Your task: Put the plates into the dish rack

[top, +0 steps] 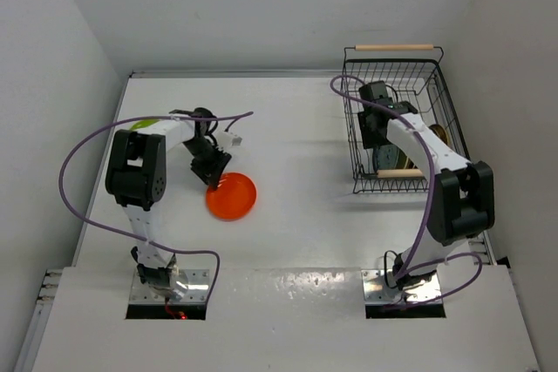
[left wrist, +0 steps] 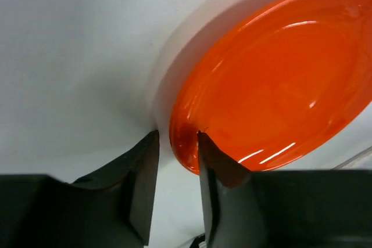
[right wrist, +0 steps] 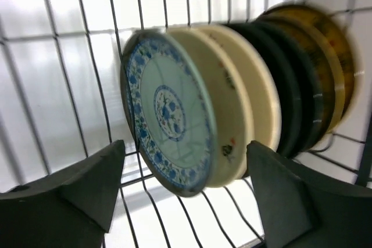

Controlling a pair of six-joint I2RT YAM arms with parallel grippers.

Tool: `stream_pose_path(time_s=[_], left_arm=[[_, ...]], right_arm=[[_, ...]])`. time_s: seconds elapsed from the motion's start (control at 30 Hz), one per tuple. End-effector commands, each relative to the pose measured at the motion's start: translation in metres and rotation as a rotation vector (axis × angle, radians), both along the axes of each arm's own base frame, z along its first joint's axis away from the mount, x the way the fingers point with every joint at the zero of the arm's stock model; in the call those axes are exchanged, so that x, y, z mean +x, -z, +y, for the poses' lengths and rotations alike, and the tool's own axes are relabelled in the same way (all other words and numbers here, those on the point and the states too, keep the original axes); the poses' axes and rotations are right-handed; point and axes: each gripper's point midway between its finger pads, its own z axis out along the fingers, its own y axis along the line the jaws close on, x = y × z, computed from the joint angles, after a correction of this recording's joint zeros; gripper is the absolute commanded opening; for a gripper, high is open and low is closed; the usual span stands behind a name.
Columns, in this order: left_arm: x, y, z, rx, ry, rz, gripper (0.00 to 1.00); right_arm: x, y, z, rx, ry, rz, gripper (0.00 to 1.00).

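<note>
An orange-red plate (top: 232, 197) lies flat on the white table left of centre. My left gripper (top: 212, 179) is at its far-left rim. In the left wrist view the gripper (left wrist: 177, 143) is open a little. One finger is over the plate (left wrist: 273, 79), the other is just outside the rim. A lime green plate (top: 144, 124) shows partly behind the left arm. The dish rack (top: 353, 156) stands at the right. My right gripper (top: 377, 132) is inside it, wide open (right wrist: 185, 146) and empty, around a teal patterned plate (right wrist: 168, 114). Cream (right wrist: 244, 103), black (right wrist: 290, 97) and gold-brown plates (right wrist: 340, 62) stand behind it.
The rack's wooden handles (top: 394, 47) lie at its far and near ends. Purple cables (top: 87, 150) loop from both arms. White walls close in the table on the left, back and right.
</note>
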Motion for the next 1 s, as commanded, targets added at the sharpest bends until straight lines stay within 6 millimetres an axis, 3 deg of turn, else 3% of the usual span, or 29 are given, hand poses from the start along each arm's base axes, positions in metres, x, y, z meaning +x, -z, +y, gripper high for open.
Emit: stream_pose_path(time_s=[0.0, 0.07, 0.1, 0.17, 0.27, 0.3, 0.33, 0.37, 0.4, 0.43, 0.47, 0.5, 0.53, 0.57, 0.63, 0.67, 0.73, 0.83, 0.97], left_arm=[[-0.016, 0.001, -0.012, -0.071, 0.052, 0.056, 0.34], [-0.023, -0.001, -0.014, -0.090, 0.062, 0.086, 0.16], [-0.023, -0.001, -0.014, -0.090, 0.062, 0.086, 0.00], [-0.025, -0.005, -0.016, -0.101, 0.061, 0.100, 0.00], [-0.012, -0.032, -0.029, -0.174, 0.065, 0.036, 0.00], [-0.002, -0.046, -0.035, -0.207, 0.078, -0.004, 0.00], [0.002, -0.061, -0.041, -0.243, 0.082, -0.034, 0.00], [0.005, -0.075, -0.052, -0.312, 0.096, -0.053, 0.00], [0.005, -0.087, -0.058, -0.350, 0.099, -0.057, 0.00], [0.015, -0.107, -0.066, -0.392, 0.111, -0.101, 0.00], [0.013, -0.123, -0.080, -0.467, 0.139, -0.114, 0.00], [0.011, -0.137, -0.085, -0.506, 0.156, -0.126, 0.00], [0.012, -0.155, -0.095, -0.549, 0.191, -0.158, 0.00], [0.009, -0.165, -0.102, -0.581, 0.239, -0.180, 0.00], [0.000, -0.195, -0.113, -0.660, 0.294, -0.224, 0.00], [-0.002, -0.203, -0.114, -0.678, 0.331, -0.255, 0.00], [-0.013, -0.227, -0.118, -0.732, 0.377, -0.295, 0.00], [-0.016, -0.246, -0.120, -0.753, 0.408, -0.354, 0.00], [-0.016, -0.254, -0.117, -0.725, 0.409, -0.399, 0.00]], right_arm=[[0.017, -0.071, 0.006, 0.045, -0.019, -0.181, 0.85], [0.021, -0.091, 0.000, 0.051, -0.009, -0.222, 0.89], [0.021, -0.100, 0.012, 0.068, -0.040, -0.243, 0.94], [0.019, -0.113, 0.023, 0.100, -0.078, -0.274, 1.00], [0.016, -0.132, 0.059, 0.194, -0.197, -0.318, 1.00], [0.014, -0.130, 0.075, 0.221, -0.244, -0.314, 1.00], [0.008, -0.134, 0.108, 0.330, -0.351, -0.327, 1.00], [0.004, -0.134, 0.125, 0.382, -0.396, -0.326, 1.00], [-0.001, -0.137, 0.155, 0.443, -0.476, -0.340, 1.00], [-0.015, -0.123, 0.177, 0.529, -0.554, -0.291, 1.00], [-0.016, -0.137, 0.208, 0.650, -0.631, -0.346, 1.00], [-0.027, -0.139, 0.232, 0.744, -0.708, -0.330, 1.00], [-0.047, -0.118, 0.255, 0.790, -0.772, -0.269, 1.00], [-0.045, -0.135, 0.280, 0.885, -0.834, -0.338, 1.00], [-0.061, -0.120, 0.307, 0.964, -0.856, -0.286, 1.00], [-0.058, -0.109, 0.319, 0.975, -0.859, -0.267, 1.00], [-0.059, -0.107, 0.333, 0.993, -0.858, -0.242, 1.00], [-0.053, -0.098, 0.352, 0.995, -0.848, -0.201, 0.80], [-0.048, -0.097, 0.361, 0.993, -0.819, -0.229, 0.12]])
